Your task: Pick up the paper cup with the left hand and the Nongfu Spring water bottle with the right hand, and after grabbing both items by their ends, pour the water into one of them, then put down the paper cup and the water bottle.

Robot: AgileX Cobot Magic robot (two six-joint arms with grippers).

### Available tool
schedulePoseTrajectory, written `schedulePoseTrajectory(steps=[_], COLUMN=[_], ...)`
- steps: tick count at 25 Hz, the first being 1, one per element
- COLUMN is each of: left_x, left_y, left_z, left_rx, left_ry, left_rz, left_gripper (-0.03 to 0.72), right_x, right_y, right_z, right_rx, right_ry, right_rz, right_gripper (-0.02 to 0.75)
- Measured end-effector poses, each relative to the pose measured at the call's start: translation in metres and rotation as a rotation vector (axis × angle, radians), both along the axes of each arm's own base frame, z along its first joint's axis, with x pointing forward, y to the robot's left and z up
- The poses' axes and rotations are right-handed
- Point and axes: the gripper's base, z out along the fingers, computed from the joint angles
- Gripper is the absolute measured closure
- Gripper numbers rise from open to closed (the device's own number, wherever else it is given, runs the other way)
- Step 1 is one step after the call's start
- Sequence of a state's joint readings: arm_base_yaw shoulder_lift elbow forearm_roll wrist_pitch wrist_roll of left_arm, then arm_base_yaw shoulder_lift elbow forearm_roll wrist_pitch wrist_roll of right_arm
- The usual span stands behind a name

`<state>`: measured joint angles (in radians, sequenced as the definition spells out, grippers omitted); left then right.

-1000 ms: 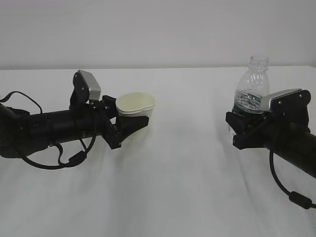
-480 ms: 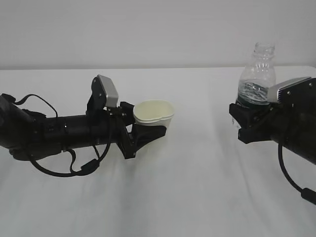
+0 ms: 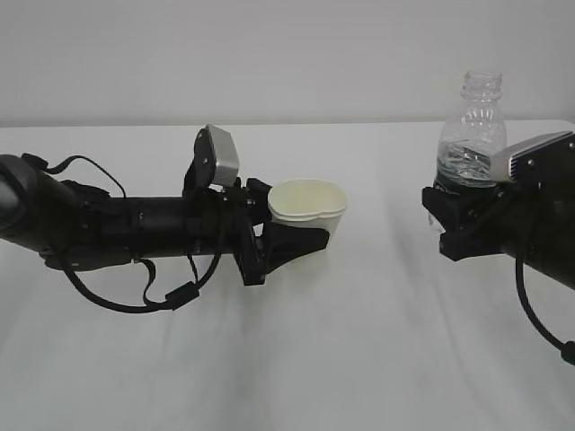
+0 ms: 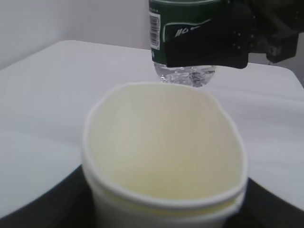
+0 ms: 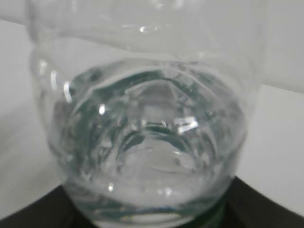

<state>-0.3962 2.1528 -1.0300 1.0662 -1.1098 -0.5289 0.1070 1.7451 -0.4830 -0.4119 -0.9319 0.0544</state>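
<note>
The paper cup is off-white, upright and empty, its rim squeezed out of round. My left gripper is shut on its lower body, with the black fingers showing at both bottom corners of the left wrist view beside the cup. On the right, the Nongfu Spring water bottle stands upright and capless in my right gripper, which is shut around its green label band. Water fills the bottle's lower part. A wide gap separates cup and bottle.
The white table spreads under both arms and ends at a far edge against a pale wall. The left arm's cables hang close to the tabletop. No other objects are visible.
My left arm has carried the cup to the right, toward the bottle. The right arm has shifted the bottle slightly right and up. Both grips are unchanged.
</note>
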Motion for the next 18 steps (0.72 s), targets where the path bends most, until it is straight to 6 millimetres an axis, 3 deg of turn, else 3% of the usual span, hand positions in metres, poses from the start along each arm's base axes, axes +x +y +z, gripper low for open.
schedulePoseTrajectory(steps=[10, 18], left_x=[-0.015, -0.018], left_y=[-0.021, -0.027], left_z=[0.001, 0.002], left_rx=[0.005, 0.0], left_ry=[0.002, 0.013], left_rz=[-0.081, -0.097], left_gripper=[0.243, 0.244], right_x=[-0.005, -0.011], right_y=[-0.003, -0.008], right_z=[0.018, 0.015], right_rx=[-0.041, -0.146], right_ry=[0.0, 0.105], right_rz=[-0.019, -0.037], right_gripper=[0.354, 0.354])
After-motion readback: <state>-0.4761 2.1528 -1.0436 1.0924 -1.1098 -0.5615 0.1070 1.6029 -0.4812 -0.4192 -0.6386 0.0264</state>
